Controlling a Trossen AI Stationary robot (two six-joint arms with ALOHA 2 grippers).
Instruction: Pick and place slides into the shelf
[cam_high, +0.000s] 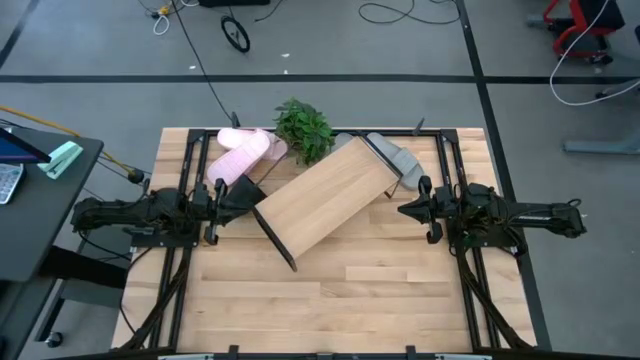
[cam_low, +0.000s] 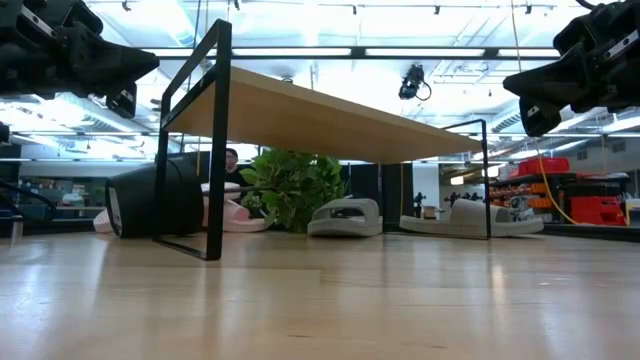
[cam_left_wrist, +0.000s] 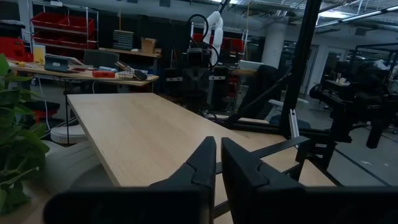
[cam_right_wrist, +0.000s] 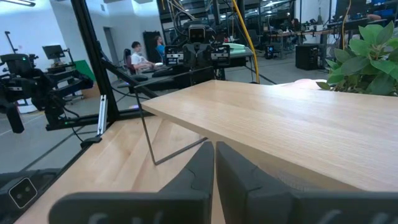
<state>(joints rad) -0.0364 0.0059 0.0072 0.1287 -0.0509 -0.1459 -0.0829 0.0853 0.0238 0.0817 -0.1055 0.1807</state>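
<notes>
The shelf (cam_high: 325, 195), a slanted light-wood board on a thin black frame, stands askew mid-table. Two pale pink slides (cam_high: 245, 152) lie on the tabletop behind its far left side. Light grey slides (cam_high: 392, 156) lie on the tabletop at its far right corner, soles down in the low view (cam_low: 345, 217). My left gripper (cam_high: 238, 210) hovers shut by the shelf's left corner, level and above the table. My right gripper (cam_high: 405, 210) hovers shut just right of the shelf. Both wrist views look across the board (cam_left_wrist: 143, 130) (cam_right_wrist: 298, 118) past empty fingers.
A green leafy plant (cam_high: 303, 128) stands at the far edge between the pink and grey slides. A dark cylinder-like object (cam_low: 150, 200) lies on the table by the shelf's left frame leg (cam_low: 215, 150). Bare tabletop (cam_high: 340, 290) stretches along the near side.
</notes>
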